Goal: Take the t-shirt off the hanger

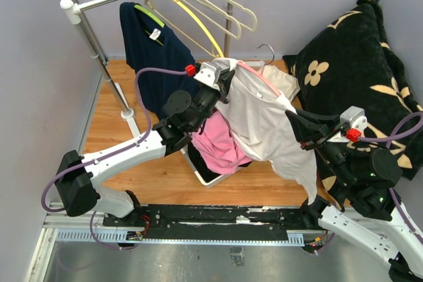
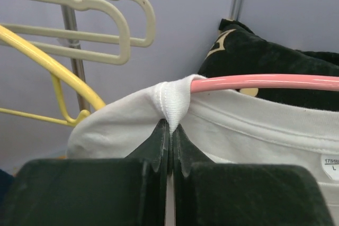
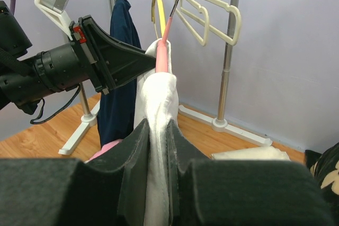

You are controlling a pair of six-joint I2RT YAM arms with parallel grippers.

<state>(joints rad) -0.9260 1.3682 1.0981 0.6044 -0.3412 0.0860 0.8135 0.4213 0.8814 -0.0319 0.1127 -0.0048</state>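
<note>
The white t-shirt (image 1: 264, 123) hangs mid-scene above the wooden table (image 1: 119, 143) on a pink hanger (image 2: 265, 82). The hanger's long axis runs left to right, and the hem droops near-right. The left gripper (image 2: 170, 126) pinches the collar rib tight. The right gripper (image 3: 158, 128) clamps the shirt's fabric. The walls (image 1: 39, 97) are pale violet. The neck label (image 2: 331, 165) reads "L".

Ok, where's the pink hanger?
Top view, centre: the pink hanger runs through the neck of the white t-shirt, right of the navy shirt; the left gripper pinches the collar beside it.
</note>
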